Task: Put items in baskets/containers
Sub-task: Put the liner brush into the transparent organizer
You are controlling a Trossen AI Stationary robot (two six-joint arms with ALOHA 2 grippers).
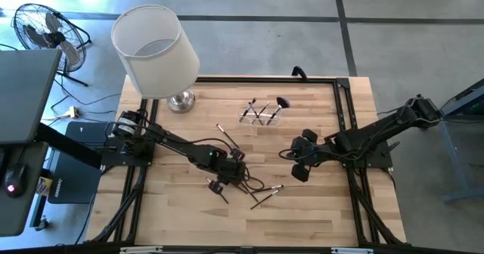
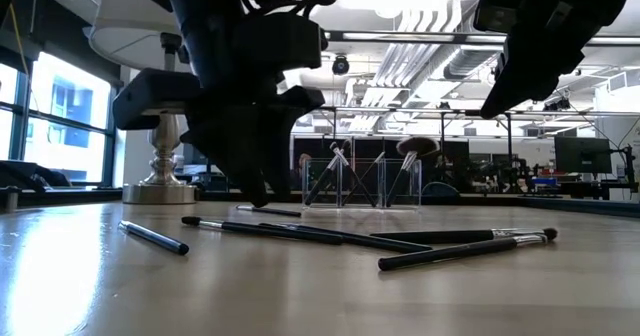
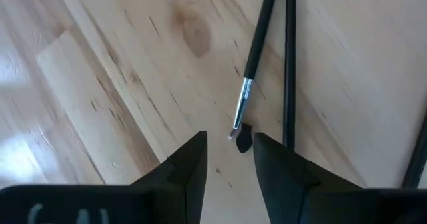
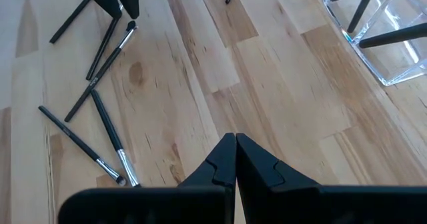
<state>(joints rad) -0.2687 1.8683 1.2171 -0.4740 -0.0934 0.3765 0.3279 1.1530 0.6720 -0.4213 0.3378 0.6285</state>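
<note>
The left gripper (image 3: pixel 228 159) is hovering low over the table (image 1: pixel 174 209) with its jaws standing partly apart and nothing between them. Directly ahead of its fingertips, almost touching, is lying a slim brush (image 3: pixel 252 61); its bristle tip is pointing at the gap between the jaws and its dark handle is running straight away from the gripper, so its long axis is lying roughly in line with the gripper's reach rather than across the jaws. A second brush (image 3: pixel 289 64) is lying just beside it, nearly parallel. Judging from this, the grasp is probably calling for a short advance onto the ferrule end.

The loose brushes (image 1: pixel 261 195) are lying clustered around the left gripper, making that arm clearly the nearer one. The right gripper (image 4: pixel 235 159) is waiting off to the side, its fingers pressed together and carrying nothing.

The clear holder (image 1: pixel 260 116) is standing beyond both grippers, well apart from the left one, and is already containing several brushes leaning crosswise, among them one with a fluffy head (image 1: pixel 282 102).
</note>
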